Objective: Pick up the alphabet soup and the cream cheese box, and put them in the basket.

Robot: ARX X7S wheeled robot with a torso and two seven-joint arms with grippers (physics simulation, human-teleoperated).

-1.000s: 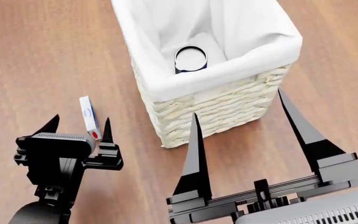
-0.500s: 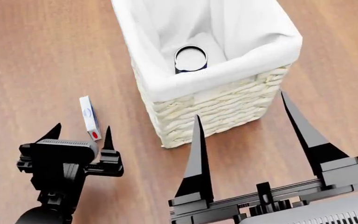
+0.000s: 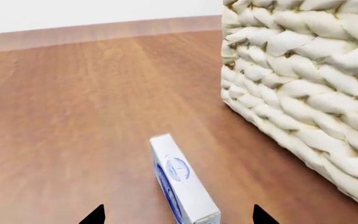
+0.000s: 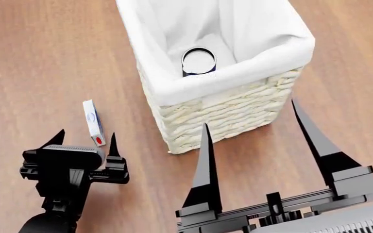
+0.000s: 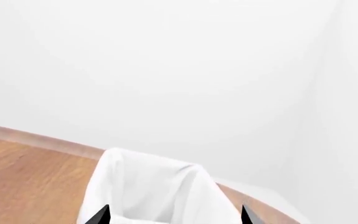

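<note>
The alphabet soup (image 4: 199, 61) stands upright inside the basket (image 4: 225, 114), its pale top showing against the white liner. On the wooden floor left of the basket the cream cheese box (image 4: 93, 122) stands on its thin edge, red mark toward me. My left gripper (image 4: 86, 139) is open just short of the box's near end, one fingertip on either side of it. The left wrist view shows the cream cheese box (image 3: 180, 182) between the spread tips, next to the basket's woven wall (image 3: 303, 88). My right gripper (image 4: 251, 131) hangs open in front of the basket, holding nothing.
Bare wooden floor (image 4: 37, 53) surrounds the basket. A white wall (image 5: 166, 70) with a skirting board rises behind the basket's white liner (image 5: 148, 186) in the right wrist view.
My left gripper has drawn back slightly toward me and sunk a little, its tips now nearer the box's red end. The right gripper dipped slightly. Box, can and basket have not moved.
</note>
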